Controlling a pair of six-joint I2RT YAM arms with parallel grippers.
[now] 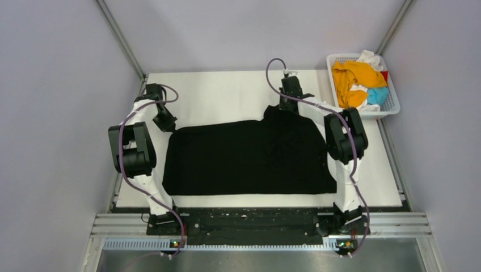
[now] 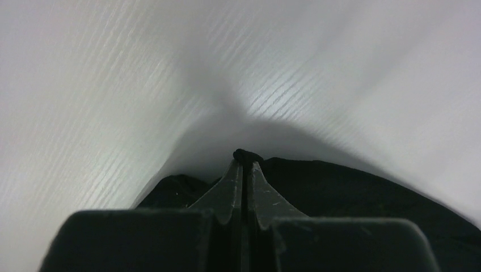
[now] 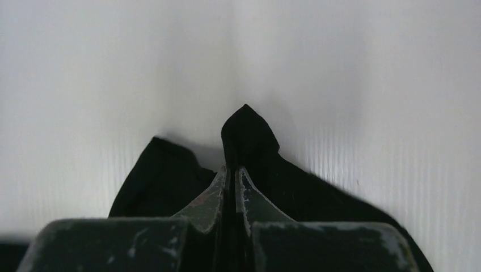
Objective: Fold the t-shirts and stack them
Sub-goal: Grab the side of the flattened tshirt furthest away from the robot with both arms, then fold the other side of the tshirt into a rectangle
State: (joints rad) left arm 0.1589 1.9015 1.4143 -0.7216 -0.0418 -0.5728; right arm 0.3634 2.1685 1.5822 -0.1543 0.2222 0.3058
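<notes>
A large black t-shirt [image 1: 249,156] lies spread across the white table. My left gripper [image 1: 168,123] is at its far left corner, shut on a small bunch of the black cloth [image 2: 247,154] that pokes out past the tips. Over at the shirt's far right, my right gripper [image 1: 282,109] is shut on a peak of black cloth [image 3: 247,133] that sticks up beyond the fingertips. More t-shirts, orange [image 1: 354,79], white [image 1: 371,58], light blue [image 1: 378,94] and a bit of red [image 1: 385,75], lie crumpled in the basket.
The white lattice basket [image 1: 392,102] stands at the far right corner of the table. Grey walls close in on both sides and the back. A metal rail [image 1: 255,224] runs along the near edge by the arm bases.
</notes>
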